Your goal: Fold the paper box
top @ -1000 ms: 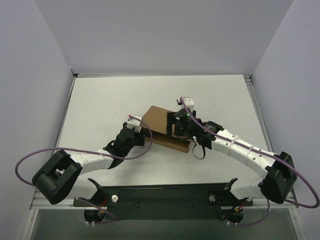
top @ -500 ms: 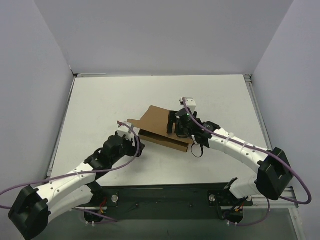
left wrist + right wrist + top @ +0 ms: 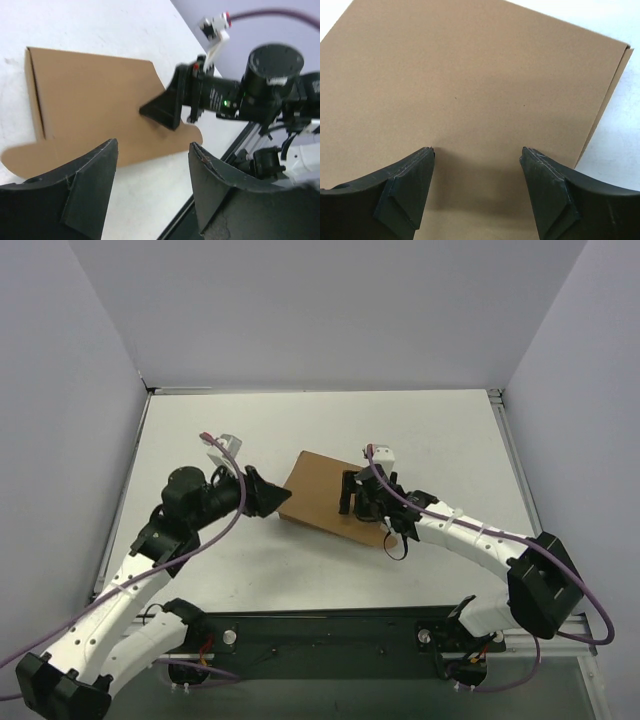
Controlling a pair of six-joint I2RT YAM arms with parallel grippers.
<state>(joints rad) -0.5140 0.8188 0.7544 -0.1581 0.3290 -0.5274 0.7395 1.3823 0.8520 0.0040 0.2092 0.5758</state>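
Finds the paper box point(image 3: 320, 495) lying shallow, lid down, at mid surface point(image 3: 200, 440). Places the right tool point(image 3: 352, 502) over the lid's right part, fingers spread wide, tips down on the cardboard, clamping nothing. Places the left tool point(image 3: 272, 496) high above the box's left edge, likewise spread and empty.

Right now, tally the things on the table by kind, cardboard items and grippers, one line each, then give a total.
paper box: 1
grippers: 2 (left gripper, right gripper)
Total: 3
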